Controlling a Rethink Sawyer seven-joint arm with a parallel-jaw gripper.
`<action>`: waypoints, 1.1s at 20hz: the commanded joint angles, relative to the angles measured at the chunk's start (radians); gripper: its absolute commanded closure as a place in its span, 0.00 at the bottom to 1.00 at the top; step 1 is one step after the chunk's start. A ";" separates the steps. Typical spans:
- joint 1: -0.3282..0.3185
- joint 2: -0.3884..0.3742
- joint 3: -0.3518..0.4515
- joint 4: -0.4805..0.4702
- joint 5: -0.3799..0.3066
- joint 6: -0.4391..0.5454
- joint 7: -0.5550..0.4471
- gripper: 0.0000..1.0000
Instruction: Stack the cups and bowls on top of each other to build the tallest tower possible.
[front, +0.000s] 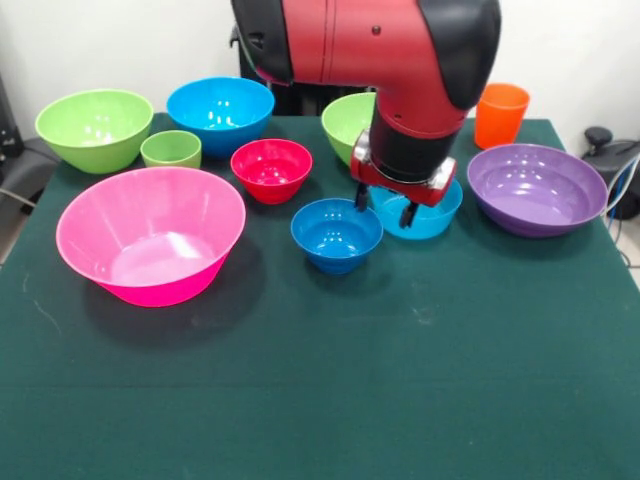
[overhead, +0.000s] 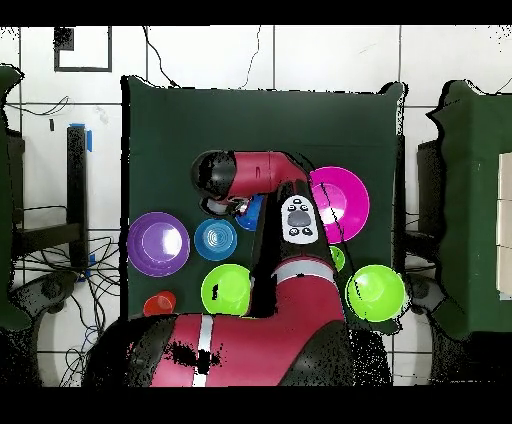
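My gripper (front: 384, 206) is open and hangs by the near-left rim of the teal bowl (front: 428, 213), both fingers outside the rim. The small blue bowl (front: 336, 233) sits just left of it. The small red bowl (front: 271, 168), short lime-green cup (front: 171, 149), large blue bowl (front: 220, 112) and a lime-green bowl (front: 95, 128) stand further left. The huge pink bowl (front: 150, 235) is at front left. The purple bowl (front: 537, 187) and orange cup (front: 500, 114) are at right. A second lime-green bowl (front: 346, 122) is partly behind the arm. All stand apart, upright.
In the overhead view the arm (overhead: 285, 250) covers the red and large blue bowls; the teal bowl (overhead: 215, 239), purple bowl (overhead: 158, 243) and pink bowl (overhead: 340, 203) show around it. The dark green table (front: 320, 400) has open cloth along its front half.
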 joint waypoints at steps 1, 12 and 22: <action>0.041 0.009 0.082 0.105 -0.031 -0.036 -0.039 0.00; 0.094 -0.003 0.053 0.138 0.016 -0.047 0.075 0.00; 0.159 -0.031 0.018 0.217 0.080 -0.106 0.186 0.00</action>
